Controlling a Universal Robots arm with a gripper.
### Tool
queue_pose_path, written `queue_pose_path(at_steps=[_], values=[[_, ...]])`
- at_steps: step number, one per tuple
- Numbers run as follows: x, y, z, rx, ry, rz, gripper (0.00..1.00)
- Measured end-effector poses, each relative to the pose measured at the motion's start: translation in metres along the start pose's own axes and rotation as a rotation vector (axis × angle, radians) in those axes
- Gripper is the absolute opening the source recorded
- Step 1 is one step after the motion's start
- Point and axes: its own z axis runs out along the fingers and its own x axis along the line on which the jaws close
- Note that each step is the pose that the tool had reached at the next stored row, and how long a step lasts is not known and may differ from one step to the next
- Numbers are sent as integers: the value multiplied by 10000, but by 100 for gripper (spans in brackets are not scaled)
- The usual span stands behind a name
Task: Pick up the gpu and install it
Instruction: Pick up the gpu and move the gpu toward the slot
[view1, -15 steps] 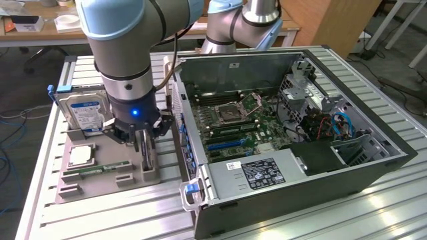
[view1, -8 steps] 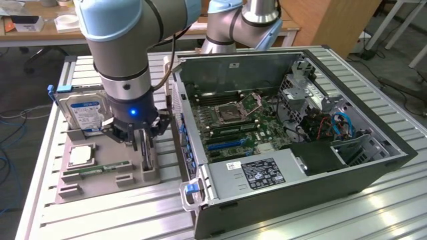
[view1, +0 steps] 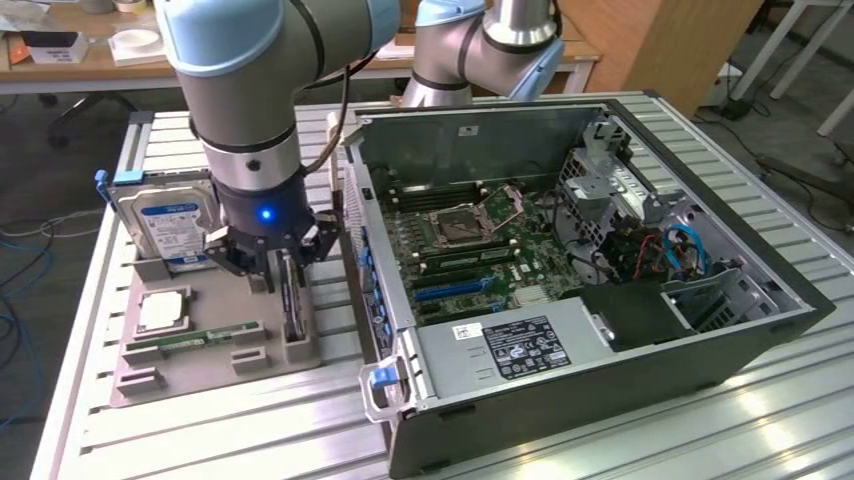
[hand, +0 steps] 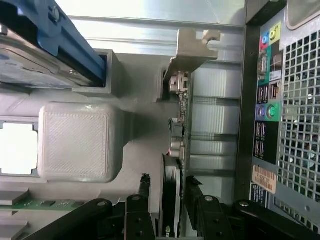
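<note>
In the exterior view the arm's wrist hid the top of the graphics card (view1: 292, 310), and the dark fingers were hard to separate from it. The wrist view showed more: the gripper (hand: 168, 182) straddled the card (hand: 177, 120) edge-on, with its fingers (hand: 145, 192) parted and a strip of light between one of them and the card, so nothing was clamped. The card stood on its long edge in a slot of the grey tray (view1: 187, 378), its lower edge sunk out of sight and its metal bracket (hand: 192, 50) at the far end. The tray also held a hard drive (view1: 167, 222) propped in its holder, a processor chip (view1: 163, 312) lying flat and a green memory stick (view1: 200, 340) in a groove. In the wrist view the chip (hand: 17, 150) was washed out white and the hard drive (hand: 30, 55) was cut off at the frame edge. Just beside the tray, on the slatted metal table (view1: 667, 440), stood the computer case (view1: 441, 425), open with the motherboard (view1: 467, 230) exposed.
</note>
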Motion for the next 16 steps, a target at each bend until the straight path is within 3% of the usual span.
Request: queue_pose_path(at_steps=[5,16], values=[[1,-2,69,1,2,0,41],[-7,-2,70,1,2,-19,41]])
